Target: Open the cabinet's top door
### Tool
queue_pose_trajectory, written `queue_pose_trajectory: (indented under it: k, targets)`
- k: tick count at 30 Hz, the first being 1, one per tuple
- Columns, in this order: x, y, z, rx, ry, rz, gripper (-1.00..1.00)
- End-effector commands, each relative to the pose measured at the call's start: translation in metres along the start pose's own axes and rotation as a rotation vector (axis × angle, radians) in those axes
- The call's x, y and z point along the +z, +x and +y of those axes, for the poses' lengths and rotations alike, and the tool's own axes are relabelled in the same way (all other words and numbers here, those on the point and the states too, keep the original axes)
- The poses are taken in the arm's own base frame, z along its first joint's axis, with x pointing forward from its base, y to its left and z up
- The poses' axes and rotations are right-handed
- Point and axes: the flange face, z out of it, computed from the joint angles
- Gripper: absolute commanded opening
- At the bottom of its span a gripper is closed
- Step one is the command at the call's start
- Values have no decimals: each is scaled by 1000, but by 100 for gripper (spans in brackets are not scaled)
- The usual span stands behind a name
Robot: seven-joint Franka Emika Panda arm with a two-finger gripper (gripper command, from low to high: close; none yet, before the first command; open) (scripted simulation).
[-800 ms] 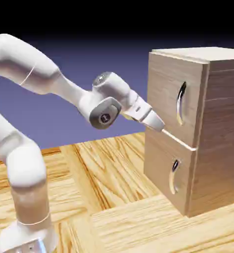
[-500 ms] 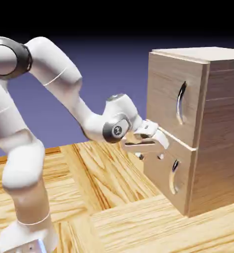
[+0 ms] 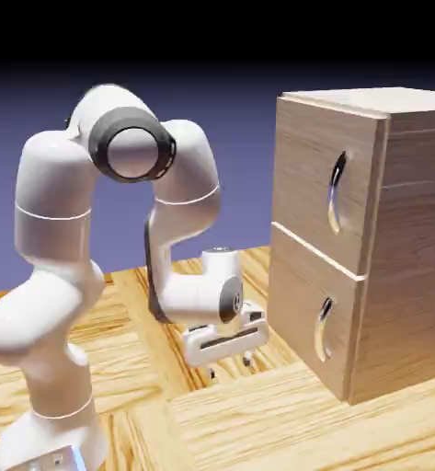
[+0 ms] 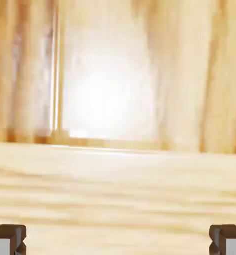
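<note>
We see the pincer [image 3: 230,372] low in the middle of the exterior view, its fingers spread wide with nothing between them, pointing down above the wooden tabletop [image 3: 244,409]. In the hand view we find pale grain, seams and a bright glare across that surface. Right of the pincer, apart from it, we have the cabinet [image 3: 345,239], its top door [image 3: 303,175] closed at the upper right. Behind, we see a blue-violet backdrop [image 3: 244,156] darkening to black along the top.
</note>
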Motion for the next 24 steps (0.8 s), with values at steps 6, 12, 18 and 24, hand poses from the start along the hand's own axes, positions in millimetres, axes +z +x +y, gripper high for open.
queue_pose_trajectory:
  k: [6, 12, 18, 24]
  targets:
    - [2, 20, -29, -394, 29, 124, 0]
    - [-27, 42, -36, -732, -95, 306, 0]
    - [-83, 52, -15, -985, -393, 450, 0]
    - [-158, 35, 29, -1121, -832, 454, 0]
